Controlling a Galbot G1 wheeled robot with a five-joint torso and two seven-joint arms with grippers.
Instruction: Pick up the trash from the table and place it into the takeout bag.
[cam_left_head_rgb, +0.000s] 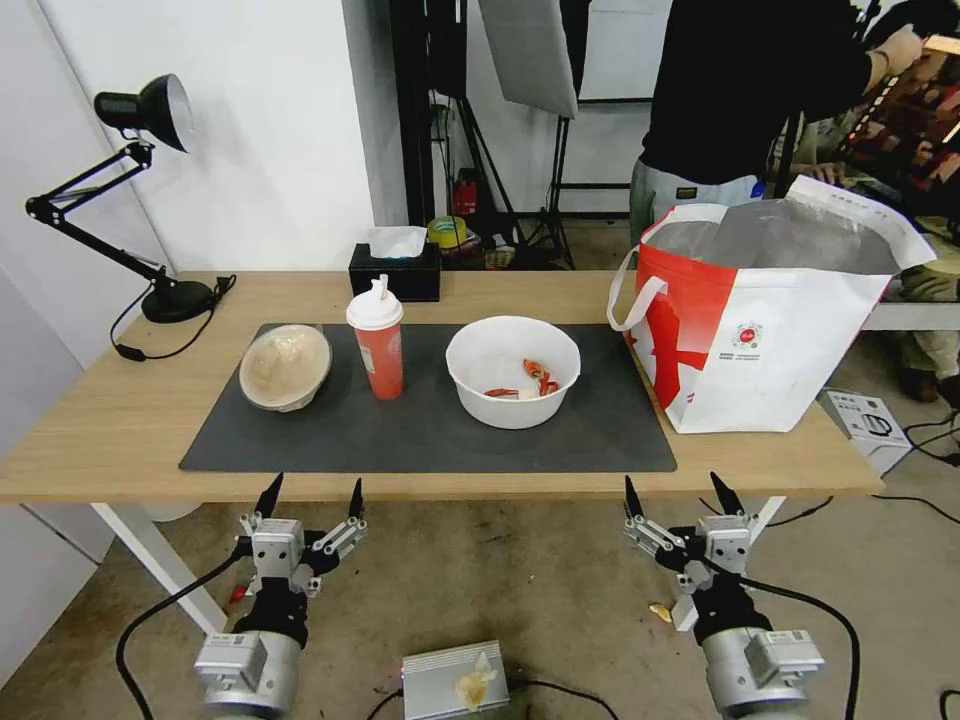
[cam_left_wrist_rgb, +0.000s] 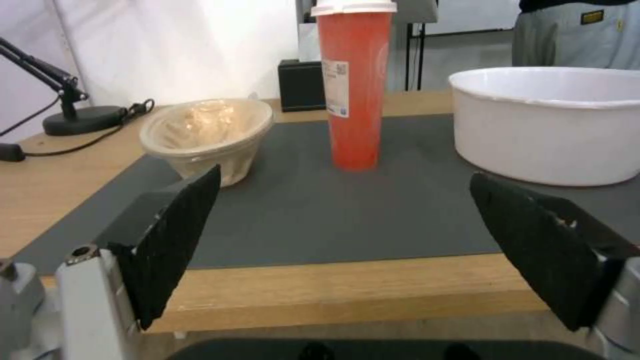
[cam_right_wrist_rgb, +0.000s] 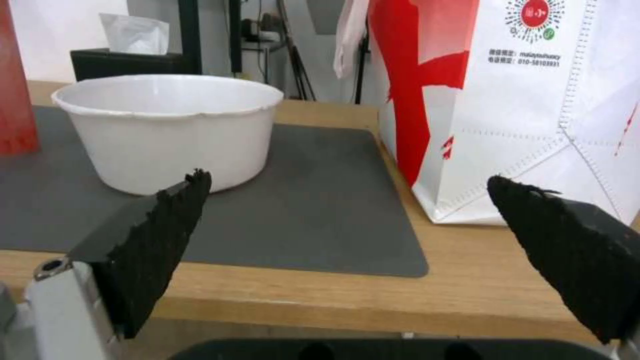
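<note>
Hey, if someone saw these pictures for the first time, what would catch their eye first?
Probably the big white and red takeout bag, standing open at the table's right end. Next, the three used items in a row on the dark grey mat: a beige pulp bowl, a red paper cup and a white plastic bowl holding red scraps.

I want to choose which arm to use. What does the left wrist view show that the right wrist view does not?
Left wrist view alone: the beige pulp bowl, tilted, the lamp base and the open left gripper. Right wrist view alone: the takeout bag and the open right gripper. Both: the white bowl, the red cup, the grey mat.
</note>
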